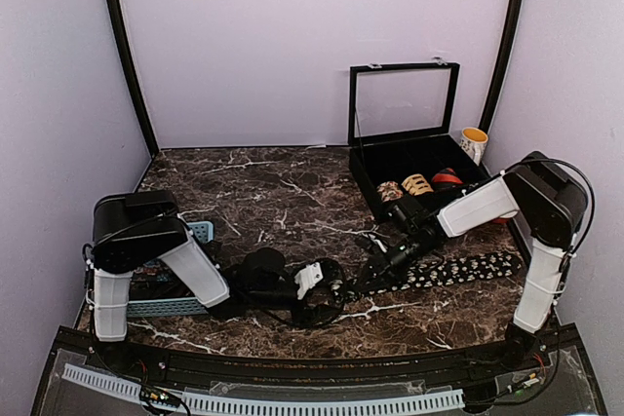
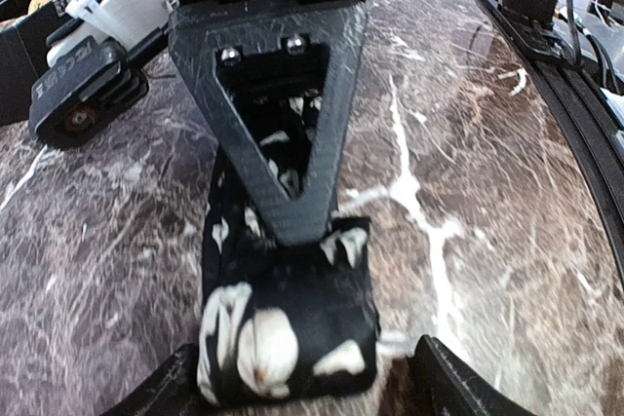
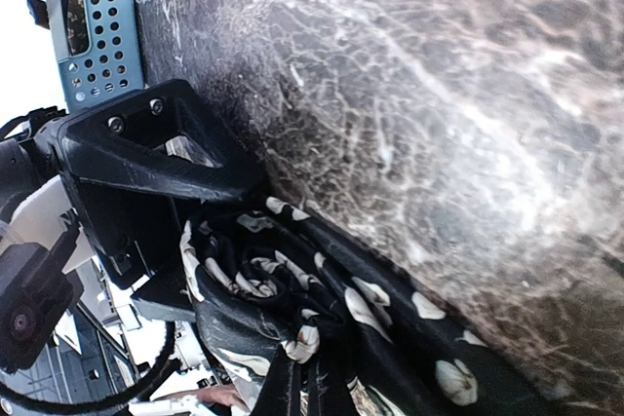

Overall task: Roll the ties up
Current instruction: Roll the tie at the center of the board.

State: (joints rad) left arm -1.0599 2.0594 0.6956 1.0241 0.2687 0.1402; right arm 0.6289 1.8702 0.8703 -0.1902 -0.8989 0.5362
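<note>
1 black fabric necktie with white prints (image 1: 458,268) lies near the near edge of the dark marble worktop (image 1: 263,192), its long axis running toward the right edge. Its rolled end (image 2: 288,338) sits about mid-edge, between the spread fingers of the left gripper (image 2: 304,382). The right gripper (image 2: 295,226), fingers pressed together, pinches the fabric just behind that roll, so the left looks better placed to wind.

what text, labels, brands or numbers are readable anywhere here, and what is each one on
No text can be read in any view.
Raised lettering on the black camera housing: too blurred to read.
Marks on the cup: too small to tell whether they are text.
The tie: only a white printed pattern, no words.
</note>
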